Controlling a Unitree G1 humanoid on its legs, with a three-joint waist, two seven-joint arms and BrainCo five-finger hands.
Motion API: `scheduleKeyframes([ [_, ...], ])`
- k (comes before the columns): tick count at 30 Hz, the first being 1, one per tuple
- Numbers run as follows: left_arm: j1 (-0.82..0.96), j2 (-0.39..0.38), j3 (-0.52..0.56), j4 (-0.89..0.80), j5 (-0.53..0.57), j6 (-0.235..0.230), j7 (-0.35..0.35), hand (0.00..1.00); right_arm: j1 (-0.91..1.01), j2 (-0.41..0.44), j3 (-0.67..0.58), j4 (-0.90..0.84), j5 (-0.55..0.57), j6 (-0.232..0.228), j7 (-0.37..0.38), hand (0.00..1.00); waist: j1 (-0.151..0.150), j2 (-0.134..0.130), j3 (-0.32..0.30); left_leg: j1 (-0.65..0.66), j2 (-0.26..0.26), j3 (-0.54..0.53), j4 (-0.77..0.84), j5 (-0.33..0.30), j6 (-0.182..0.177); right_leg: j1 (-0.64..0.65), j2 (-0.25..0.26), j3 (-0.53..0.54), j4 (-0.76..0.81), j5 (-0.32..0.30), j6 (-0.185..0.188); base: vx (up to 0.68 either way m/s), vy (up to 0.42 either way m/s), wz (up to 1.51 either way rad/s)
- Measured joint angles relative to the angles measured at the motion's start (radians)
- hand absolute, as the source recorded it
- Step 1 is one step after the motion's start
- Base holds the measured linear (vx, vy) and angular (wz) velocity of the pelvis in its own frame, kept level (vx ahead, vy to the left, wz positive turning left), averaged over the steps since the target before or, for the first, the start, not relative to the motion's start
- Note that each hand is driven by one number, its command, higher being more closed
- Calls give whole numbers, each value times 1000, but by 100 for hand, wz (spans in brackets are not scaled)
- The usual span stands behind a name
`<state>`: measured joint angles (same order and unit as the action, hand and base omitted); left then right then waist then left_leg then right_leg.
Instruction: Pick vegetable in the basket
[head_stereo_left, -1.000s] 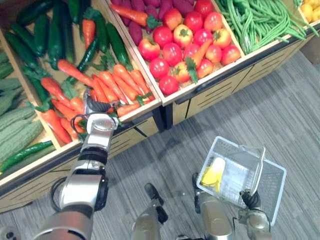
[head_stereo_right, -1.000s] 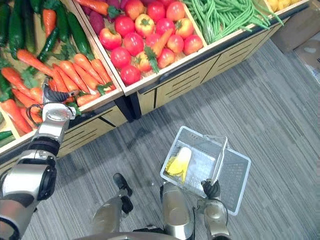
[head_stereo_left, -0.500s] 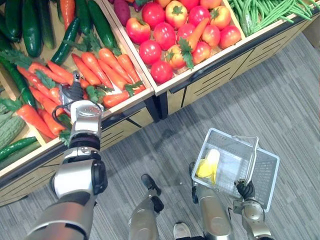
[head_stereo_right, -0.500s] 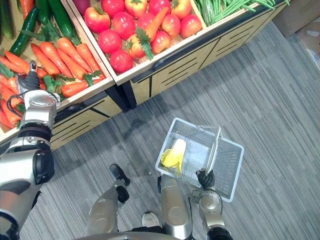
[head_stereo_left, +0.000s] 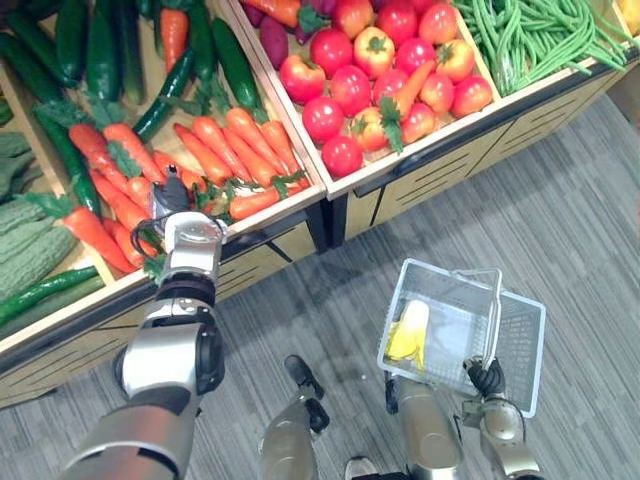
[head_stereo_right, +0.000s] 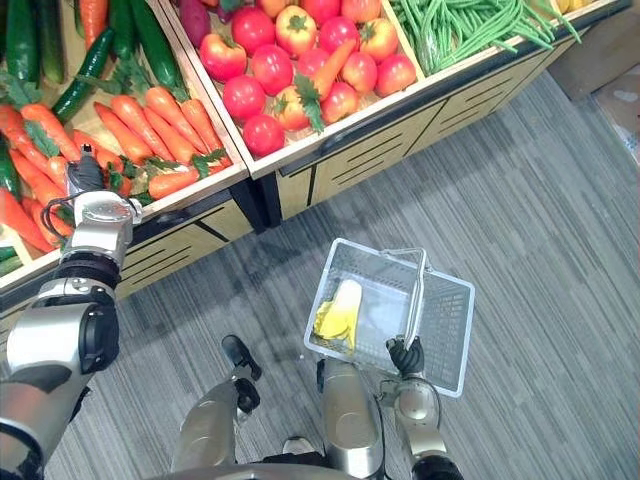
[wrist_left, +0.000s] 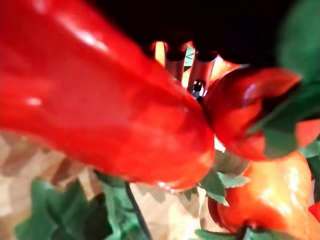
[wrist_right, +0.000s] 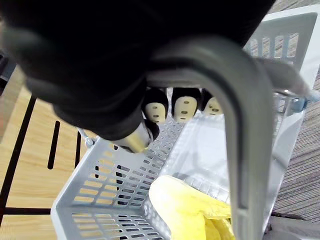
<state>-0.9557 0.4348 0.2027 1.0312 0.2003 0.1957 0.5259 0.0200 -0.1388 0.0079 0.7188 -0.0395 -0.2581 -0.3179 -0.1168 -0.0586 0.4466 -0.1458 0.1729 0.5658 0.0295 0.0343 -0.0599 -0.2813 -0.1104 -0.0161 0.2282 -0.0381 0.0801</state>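
Observation:
Orange carrots (head_stereo_left: 240, 150) with green tops lie heaped in a wooden bin of the stand. My left hand (head_stereo_left: 170, 197) reaches down among them near the bin's front edge. In the left wrist view one big carrot (wrist_left: 100, 100) lies right across the hand, with others beside it. My right hand (head_stereo_left: 485, 378) hangs low over the floor, shut on the grey handle (wrist_right: 240, 125) of a white plastic basket (head_stereo_left: 515, 335). A yellow vegetable (head_stereo_left: 408, 332) lies in one corner of the basket.
Around the carrots are bins of cucumbers (head_stereo_left: 100, 60), red tomatoes (head_stereo_left: 390, 70), green beans (head_stereo_left: 530, 40) and pale green gourds (head_stereo_left: 30, 260). The stand's wooden front (head_stereo_left: 450, 170) drops to a grey carpeted floor (head_stereo_left: 560, 220).
The whole picture has shifted as the camera moved. My left hand has stayed at the front of the carrot bin, settling in among the carrots. The basket still hangs from my right hand.

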Motion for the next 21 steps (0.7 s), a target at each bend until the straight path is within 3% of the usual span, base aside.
scheduleKeyframes([
  [4,20,0,-6,-23,0,-12,-2,100,15,0,-8,3,-2,-1,0,100,12,2,-2,30,-11,-4,-21,10,4,28,-5,-8,-6,0,0,35,-4,5],
  [12,143,45,-38,-80,0,-10,-22,100,59,5,-55,86,-38,10,0,100,13,16,-103,102,-24,-43,-67,43,-5,111,-3,-42,-38,0,0,50,-15,11],
  [15,175,78,-51,-127,2,-11,-24,100,72,2,-91,124,-40,11,0,100,12,39,-152,103,-34,-61,-106,71,-7,113,-5,-59,-50,-1,-1,-19,-12,15],
  [21,220,117,-87,-194,15,-13,-30,100,86,2,-137,159,-40,15,0,100,12,64,-178,121,-39,-85,-131,87,-10,140,-6,-80,-66,-4,-2,-51,5,11],
])
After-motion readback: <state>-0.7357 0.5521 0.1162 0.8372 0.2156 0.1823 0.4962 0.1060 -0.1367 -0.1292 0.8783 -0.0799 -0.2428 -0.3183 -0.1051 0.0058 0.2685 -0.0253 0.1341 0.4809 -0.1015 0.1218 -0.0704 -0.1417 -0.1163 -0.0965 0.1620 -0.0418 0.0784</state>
